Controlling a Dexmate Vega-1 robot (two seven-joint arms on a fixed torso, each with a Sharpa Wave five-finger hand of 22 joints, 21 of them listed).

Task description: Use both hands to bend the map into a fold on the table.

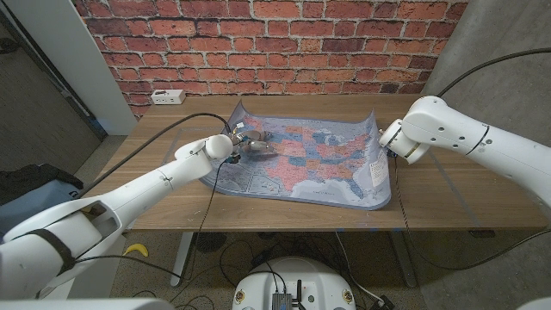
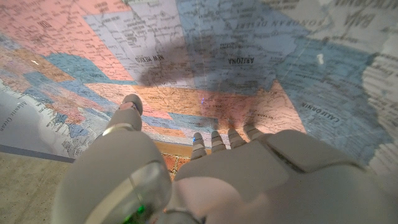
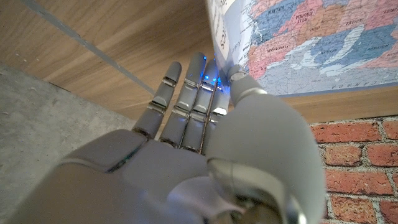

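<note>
Right hand pinches the right edge of the colourful paper wall map spread at frame centre on the wooden desk; left hand presses it, fingers spread. Anchoring left while lifting right evenly should keep the fold straight.

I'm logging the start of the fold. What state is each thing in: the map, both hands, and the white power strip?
map: spread open on the table, not folded, right edge lifted.
left hand: over the map's left part, fingers down on the paper.
right hand: pinches the map's right edge between thumb and fingers.
power strip: lying at the table's far left corner, nothing visibly plugged in.
</note>
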